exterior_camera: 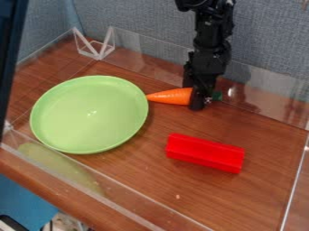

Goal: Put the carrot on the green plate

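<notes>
Gripper closed around the carrot near its green end; the tip points toward nine o'clock, beside the plate's two-o'clock rim. Grasping appears achieved; lifting, carrying and placing on the plate remain.

I'm seeing one green plate, one carrot, one red block, and one clear plastic corner bracket, as far as I'm making out; its shape is reading poorly back there.
</notes>
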`<state>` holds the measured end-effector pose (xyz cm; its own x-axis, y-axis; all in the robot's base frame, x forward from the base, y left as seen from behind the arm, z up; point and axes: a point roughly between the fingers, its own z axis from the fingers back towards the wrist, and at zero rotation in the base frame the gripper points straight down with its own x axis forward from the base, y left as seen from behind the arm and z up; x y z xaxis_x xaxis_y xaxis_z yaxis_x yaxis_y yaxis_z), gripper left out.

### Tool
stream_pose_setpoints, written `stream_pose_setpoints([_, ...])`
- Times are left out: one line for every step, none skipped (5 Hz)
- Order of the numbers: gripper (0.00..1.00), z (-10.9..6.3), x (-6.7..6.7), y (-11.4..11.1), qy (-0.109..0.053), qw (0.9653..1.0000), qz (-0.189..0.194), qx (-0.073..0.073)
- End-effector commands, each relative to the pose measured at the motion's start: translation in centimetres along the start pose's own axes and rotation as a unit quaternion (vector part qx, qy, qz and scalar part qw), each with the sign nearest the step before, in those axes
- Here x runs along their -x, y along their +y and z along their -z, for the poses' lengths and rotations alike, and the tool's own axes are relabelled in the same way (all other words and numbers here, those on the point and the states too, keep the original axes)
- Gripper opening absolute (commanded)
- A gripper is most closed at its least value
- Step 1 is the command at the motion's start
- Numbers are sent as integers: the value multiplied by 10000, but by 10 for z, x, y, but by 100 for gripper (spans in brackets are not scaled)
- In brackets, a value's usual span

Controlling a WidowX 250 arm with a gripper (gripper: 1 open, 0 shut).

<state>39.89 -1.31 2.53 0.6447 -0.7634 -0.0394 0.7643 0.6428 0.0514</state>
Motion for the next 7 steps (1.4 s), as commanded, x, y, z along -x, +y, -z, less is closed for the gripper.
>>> stream_pose_setpoints([0, -12, 3, 10, -231, 9995, -32, -207])
stream_pose_setpoints([0, -12, 3, 10, -274, 9994, -23, -207])
stream_pose_setpoints([0, -11, 3, 12, -306, 9993, -12, -202])
stream_pose_setpoints([0, -10, 2, 13, -332, 9993, 4, -195])
stream_pose_setpoints([0, -8, 0, 15, -358, 9992, 30, -185])
stream_pose_setpoints([0, -7, -1, 16, -383, 9991, 55, -174])
stream_pose_setpoints([0, -6, -3, 17, -408, 9990, 83, -165])
